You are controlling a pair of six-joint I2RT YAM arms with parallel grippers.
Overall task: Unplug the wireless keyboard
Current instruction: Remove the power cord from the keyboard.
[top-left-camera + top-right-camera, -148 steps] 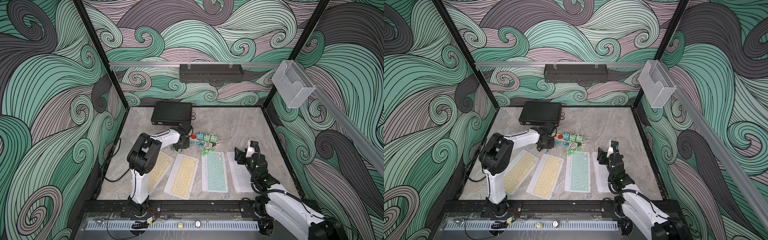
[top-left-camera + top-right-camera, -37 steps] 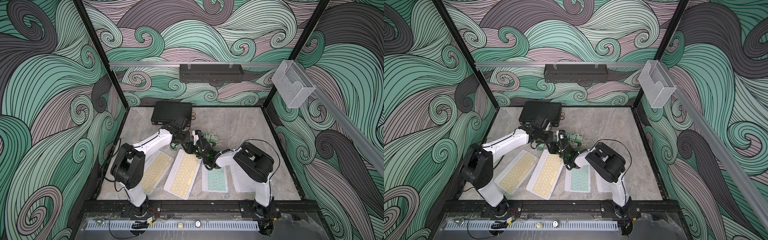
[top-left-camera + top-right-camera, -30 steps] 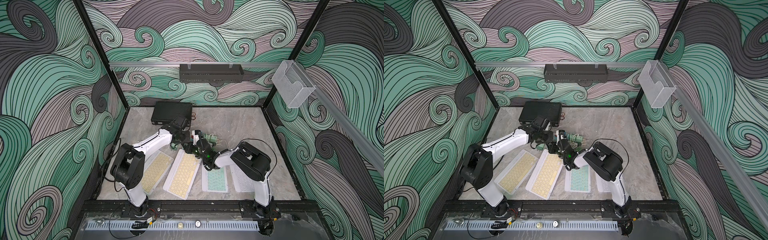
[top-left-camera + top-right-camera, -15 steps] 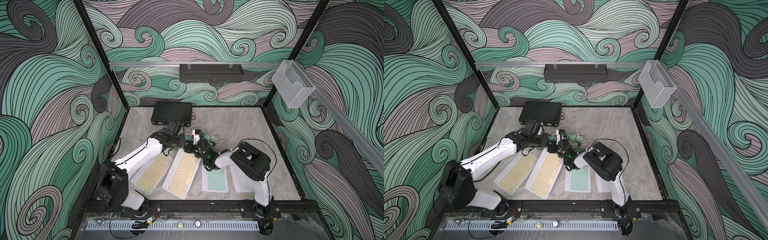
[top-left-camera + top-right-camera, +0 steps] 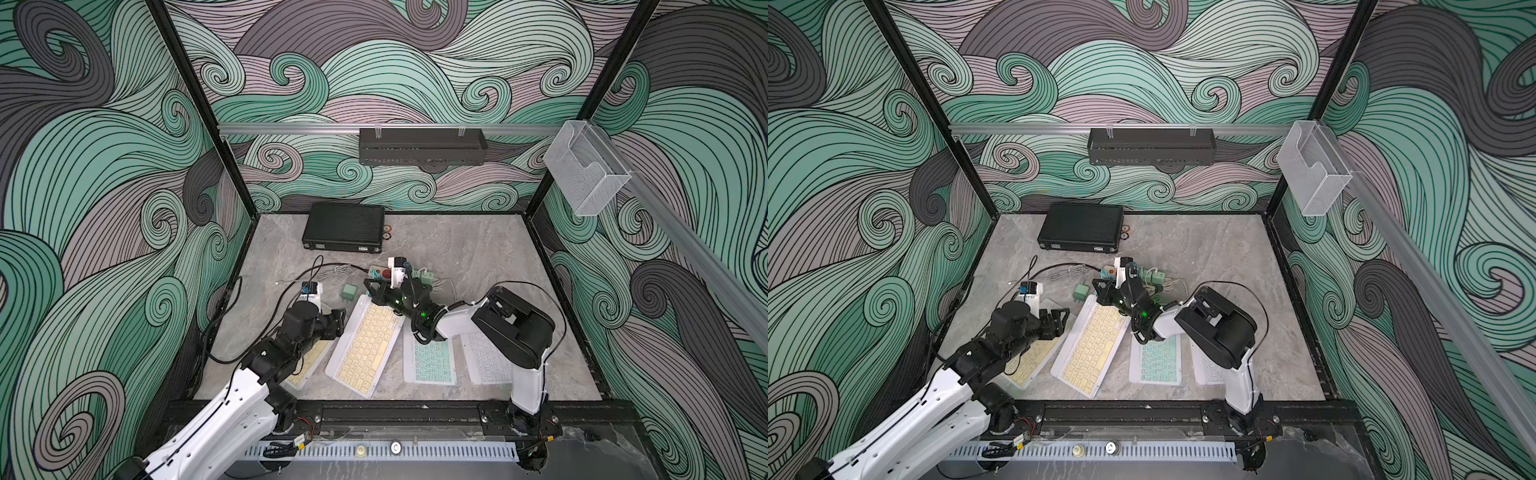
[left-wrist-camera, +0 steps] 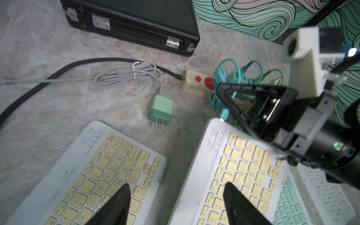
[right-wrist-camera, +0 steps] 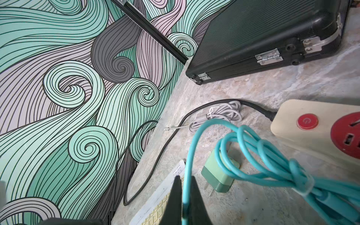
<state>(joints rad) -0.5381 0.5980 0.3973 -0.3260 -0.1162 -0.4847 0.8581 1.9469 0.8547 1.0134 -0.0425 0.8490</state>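
Jaws of the left gripper [image 6: 176, 187] now stand spread, drawn back from the mint charger [image 6: 161, 109] left loose on the table [image 5: 457, 249], while the right gripper [image 7: 184, 180] pinches the teal cable [image 7: 189, 155] still plugged into the yellow-keyed keyboard [image 5: 365, 345] beneath it.

Three walls [image 5: 374, 62] covered in a swirling wave print of teal, mauve and dark grey bands close the cell at the back and on both sides. Black metal posts [image 5: 201, 108] stand at the two rear corners. A silver aluminium rail [image 5: 291, 129] runs across the back wall, and a long black perforated metal tray [image 5: 422, 147] hangs from it. A second silver rail [image 5: 702, 249] slopes along the wall on the right in both top views and carries a silver-white metal mesh box-shaped holder [image 5: 584, 172]. The grey marble-veined desk [image 5: 478, 249] lies under even, soft light. A black metal beam [image 5: 395, 413] borders its near edge, with a white slotted cable duct [image 5: 457, 451] in front of it.
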